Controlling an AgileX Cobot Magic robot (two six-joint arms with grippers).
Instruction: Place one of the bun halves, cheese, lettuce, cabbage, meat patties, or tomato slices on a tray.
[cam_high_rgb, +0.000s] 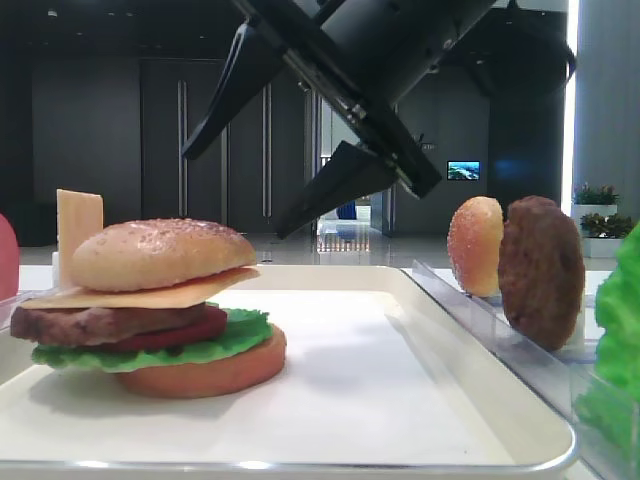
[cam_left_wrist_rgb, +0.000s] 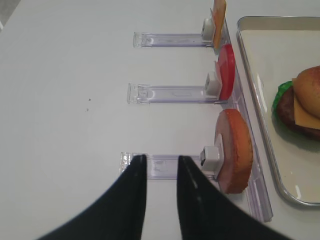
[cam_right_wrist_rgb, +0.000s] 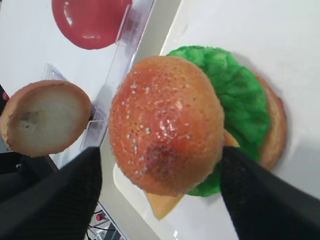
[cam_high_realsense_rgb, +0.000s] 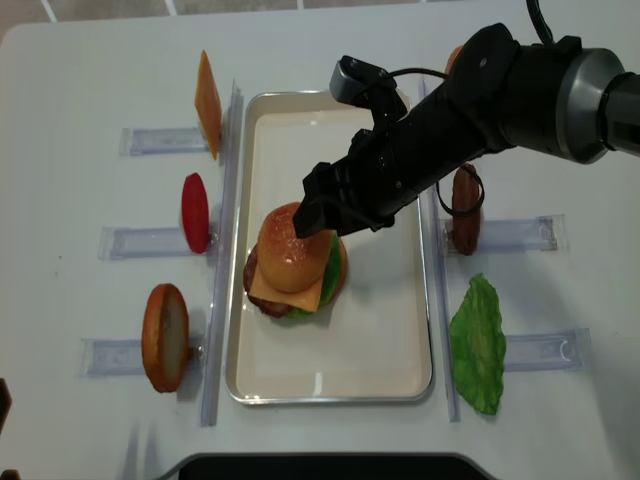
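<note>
White table (cam_high_realsense_rgb: 80, 60) spreads under the overhead view, with the cream tray (cam_high_realsense_rgb: 390, 340) at its centre. On the tray's left half stands a stacked burger, the sesame-speckled top bun (cam_high_realsense_rgb: 293, 247) crowning it. The right gripper (cam_high_realsense_rgb: 335, 205) reaches in from the upper right of the frame and hangs just above the bun's upper-right edge, jaws spread and clasping nothing. Left of the tray, clear racks hold a cheese slice (cam_high_realsense_rgb: 207, 103), a tomato slice (cam_high_realsense_rgb: 195, 212) and a bun half (cam_high_realsense_rgb: 165, 337); right of it stand a meat patty (cam_high_realsense_rgb: 465, 222) and a lettuce leaf (cam_high_realsense_rgb: 478, 345).

Low side view: the top bun (cam_high_rgb: 160, 254) rests on cheese, patty, tomato, lettuce and base bun, while the open right gripper (cam_high_rgb: 245, 190) hovers clear above and slightly right, no contact visible. A speckled bun (cam_high_rgb: 475, 246) and a patty (cam_high_rgb: 541, 270) stand on edge at the right.

Right wrist view: the bun dome (cam_right_wrist_rgb: 165, 125) lies squarely between the two dark fingers (cam_right_wrist_rgb: 55, 200), which flank it on either side without touching, though the jaws sit off to its side, tilted toward it. The bun is round, so no axis favours any approach. The rack wall along the tray's edge is the closest obstacle.

Left wrist view: the left gripper (cam_left_wrist_rgb: 160, 165) hovers over bare table at the lower frame, jaws slightly apart and empty, beside a racked bun half (cam_left_wrist_rgb: 234, 150), well away from the burger.
</note>
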